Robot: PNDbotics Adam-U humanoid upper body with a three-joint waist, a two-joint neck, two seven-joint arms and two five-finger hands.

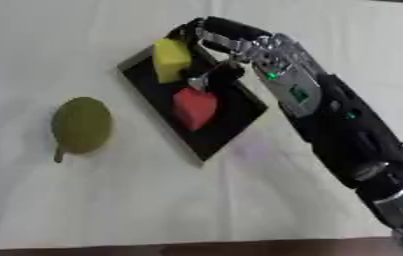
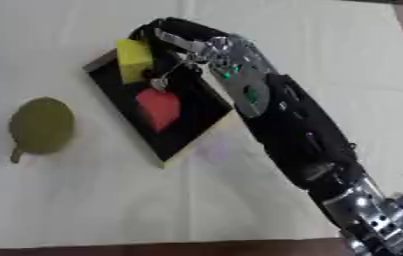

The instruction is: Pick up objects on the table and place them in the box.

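A: Right hand (image 1: pixel 206 37) over far end of box (image 1: pixel 231 129), fingers curled down round yellow block (image 1: pixel 170 59). Grasping it, or just letting go? Hard to tell apart; curled on it either way.

B: Counted as grasping. Yellow block inside box at far corner, upright-ish, leaning on box wall. Red block (image 1: pixel 194 107) mid-box, just beside it, maybe touching.

A: Left hand?

B: Nowhere in either view.

A: Remaining item: green pear-shaped fruit (image 1: pixel 81 125), out on surface (image 1: pixel 152 200) toward left edge, well apart from box, stem pointing at near edge.

B: Handling guess: looks plastic or foam, so light, rigid enough, not fragile. Rounded and smooth, likely to roll or slip out of a pinch.

A: Best taken across widest part of body, fingers wrapping both sides, from above. Stem too thin to trust.

B: Blocks look soft-cornered, light, easy on flat faces. Box shallow, dark, could slide if nudged.
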